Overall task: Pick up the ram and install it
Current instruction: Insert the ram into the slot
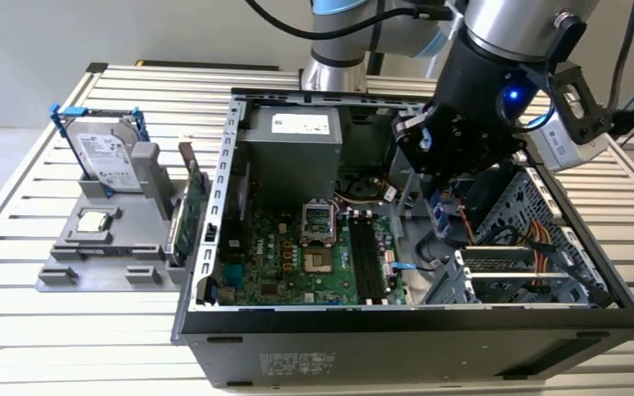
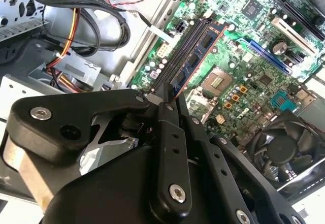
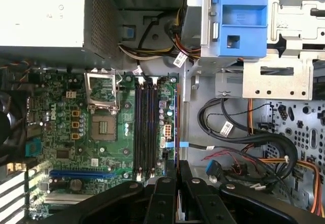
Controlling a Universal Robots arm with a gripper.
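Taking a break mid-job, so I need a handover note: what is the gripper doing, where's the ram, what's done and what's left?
Gripper: shut on the ram, inside the open computer case, over the motherboard.
Ram: held edge-on, parallel to the memory slots but off to one side of them, not in one.
Done: ram is picked up and at the board.
Left: ram not yet seated; the slots look empty.
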